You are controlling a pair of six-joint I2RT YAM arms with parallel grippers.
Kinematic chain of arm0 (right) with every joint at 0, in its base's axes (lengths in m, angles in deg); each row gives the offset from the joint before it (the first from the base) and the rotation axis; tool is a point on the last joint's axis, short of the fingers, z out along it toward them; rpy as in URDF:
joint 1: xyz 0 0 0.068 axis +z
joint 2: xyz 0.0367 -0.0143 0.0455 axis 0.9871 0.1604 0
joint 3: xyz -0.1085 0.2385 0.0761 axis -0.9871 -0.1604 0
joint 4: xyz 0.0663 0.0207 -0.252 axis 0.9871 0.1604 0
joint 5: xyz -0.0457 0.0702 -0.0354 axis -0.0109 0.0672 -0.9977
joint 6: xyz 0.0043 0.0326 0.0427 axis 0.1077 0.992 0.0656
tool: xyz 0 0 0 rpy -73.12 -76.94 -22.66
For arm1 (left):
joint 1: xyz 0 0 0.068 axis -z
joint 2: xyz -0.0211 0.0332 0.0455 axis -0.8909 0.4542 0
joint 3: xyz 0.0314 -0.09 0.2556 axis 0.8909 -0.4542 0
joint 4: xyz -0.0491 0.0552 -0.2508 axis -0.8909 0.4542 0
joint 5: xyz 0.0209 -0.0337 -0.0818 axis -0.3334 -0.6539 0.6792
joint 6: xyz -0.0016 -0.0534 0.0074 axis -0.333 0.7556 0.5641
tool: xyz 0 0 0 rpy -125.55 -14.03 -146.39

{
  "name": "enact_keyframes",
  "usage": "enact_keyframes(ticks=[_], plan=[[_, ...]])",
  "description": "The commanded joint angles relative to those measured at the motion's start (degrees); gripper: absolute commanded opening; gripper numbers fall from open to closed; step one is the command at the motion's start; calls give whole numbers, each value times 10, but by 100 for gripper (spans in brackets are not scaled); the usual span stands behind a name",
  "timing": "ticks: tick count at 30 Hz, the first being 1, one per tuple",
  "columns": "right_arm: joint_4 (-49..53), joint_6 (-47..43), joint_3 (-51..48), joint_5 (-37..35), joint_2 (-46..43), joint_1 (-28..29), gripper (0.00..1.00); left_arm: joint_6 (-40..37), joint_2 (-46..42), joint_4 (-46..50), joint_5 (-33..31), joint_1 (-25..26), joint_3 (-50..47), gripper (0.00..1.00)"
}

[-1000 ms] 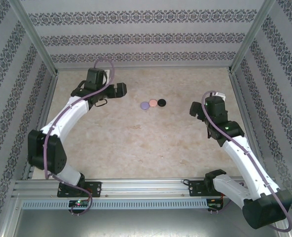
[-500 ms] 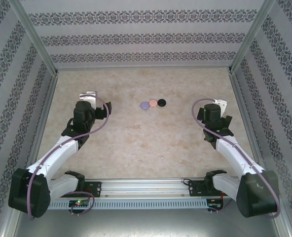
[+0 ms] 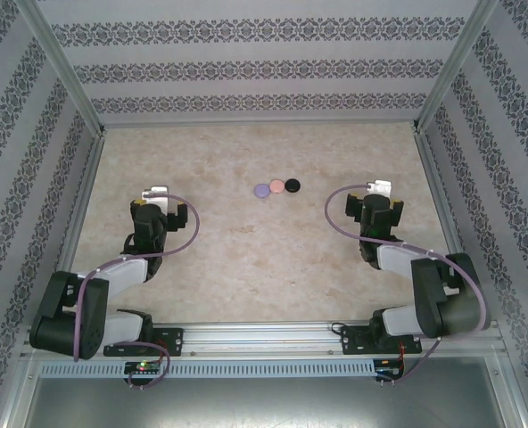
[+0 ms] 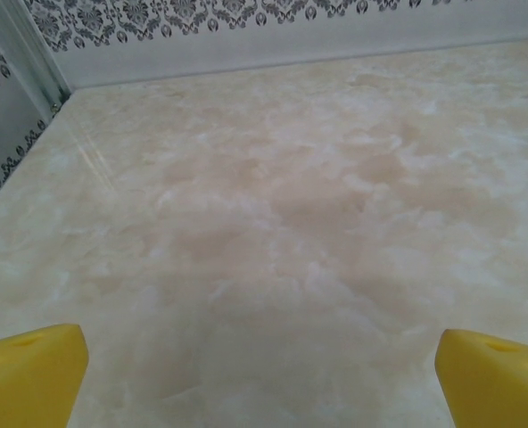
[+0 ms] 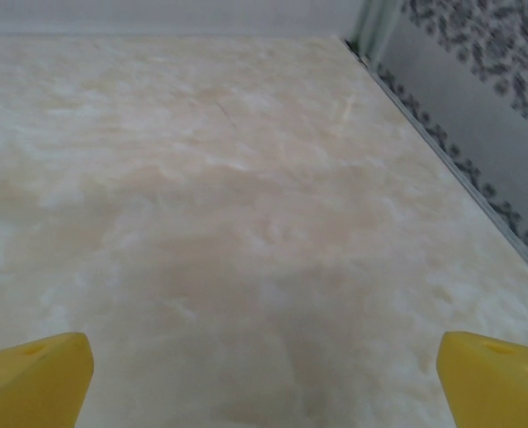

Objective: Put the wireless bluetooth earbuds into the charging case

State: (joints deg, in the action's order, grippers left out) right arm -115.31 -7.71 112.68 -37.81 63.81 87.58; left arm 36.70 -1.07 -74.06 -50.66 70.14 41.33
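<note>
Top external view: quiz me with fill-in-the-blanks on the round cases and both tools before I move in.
1. The ____ case lies between the lilac case and the black case in the row.
2. The left tool and the right tool both stand with jaws ____, holding nothing.
3. The row of cases lies ____ the two tools, touched by neither.
Missing: pink, for the pink case; open; between.
</note>
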Motion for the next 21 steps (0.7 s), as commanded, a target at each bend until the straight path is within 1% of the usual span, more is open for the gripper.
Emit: enact_keyframes(ticks=[1, 2, 3, 4, 5, 6, 7, 8, 9, 10, 11, 12, 21], plan=[[-121, -27, -17, 57, 25, -12, 98, -16, 47, -136, 42, -20, -26, 100], [-106, -24, -18, 86, 19, -22, 98, -15, 68, -156, 51, -24, -28, 100], [-131, -22, -28, 107, 32, -28, 98, -16, 90, -173, 63, -27, -28, 100], [-191, -28, -34, 118, 64, -30, 98, -18, 117, -195, 72, -29, -28, 100], [-228, -32, -50, 126, 77, -29, 98, -21, 141, -208, 83, -31, -24, 100], [-185, -32, -42, 132, 62, -29, 98, -22, 154, -210, 86, -32, -14, 99], [-139, -28, -25, 141, 49, -35, 98, -17, 146, -165, 92, -38, 2, 99], [-148, -23, -21, 151, 58, -42, 98, -14, 142, -125, 115, -47, 19, 99], [-161, -10, -20, 149, 66, -49, 98, -3, 152, -122, 130, -60, 29, 99], [-147, -11, -17, 151, 60, -51, 98, 12, 149, -87, 140, -73, 45, 99], [-128, -12, -13, 151, 55, -51, 98, 19, 151, -78, 154, -83, 48, 99], [-149, -15, -20, 148, 59, -49, 98, 19, 152, -83, 154, -84, 48, 100], [-136, -16, -13, 155, 59, -48, 98, 18, 151, -79, 154, -84, 49, 100]])
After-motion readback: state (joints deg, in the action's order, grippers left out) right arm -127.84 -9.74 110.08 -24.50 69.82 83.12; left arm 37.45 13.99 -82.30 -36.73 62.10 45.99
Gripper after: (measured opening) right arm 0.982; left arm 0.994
